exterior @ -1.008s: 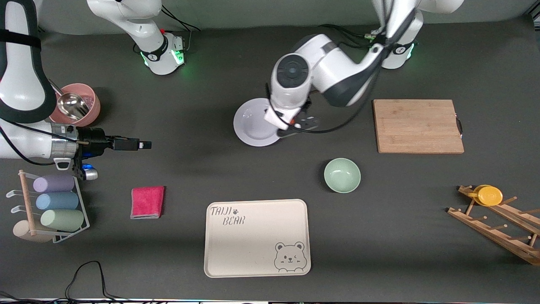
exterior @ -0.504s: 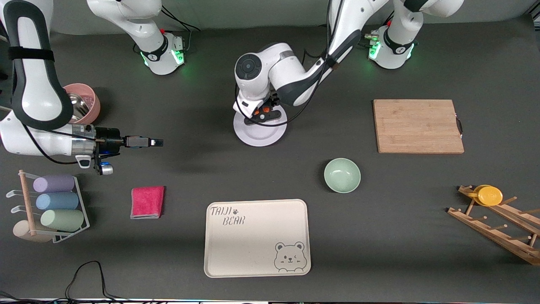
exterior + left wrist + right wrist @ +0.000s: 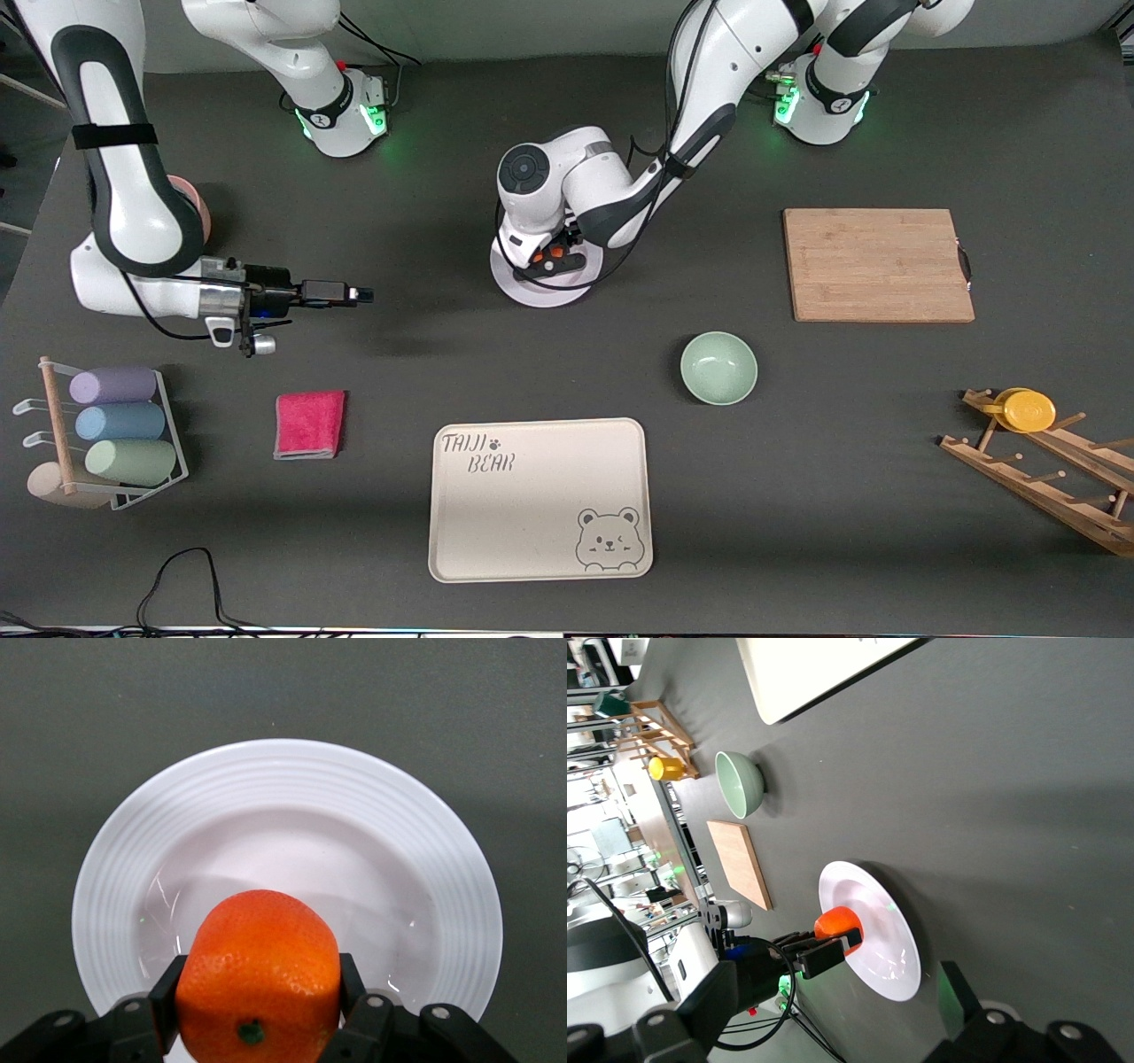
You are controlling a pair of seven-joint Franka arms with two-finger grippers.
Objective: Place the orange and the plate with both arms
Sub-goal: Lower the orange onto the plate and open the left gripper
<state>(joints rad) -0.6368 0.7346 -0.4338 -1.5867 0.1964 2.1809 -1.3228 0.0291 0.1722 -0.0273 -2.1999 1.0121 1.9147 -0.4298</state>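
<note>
plate point(image 3: 532, 288) is sitting mid-table, farther from the front camera than the bowl point(image 3: 718, 368) and the tray point(image 3: 540, 501). left gripper point(image 3: 257, 1014) is hanging over the plate, clamping the orange point(image 3: 259, 974). cutting board point(image 3: 877, 264) is lying toward the left arm's end. right gripper point(image 3: 354, 293) is hovering over bare table toward the right arm's end, cloth point(image 3: 309, 424) lying nearer the camera.

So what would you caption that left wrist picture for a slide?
Left hand holding a small round bright-orange orange above the round glossy white plate.
</note>
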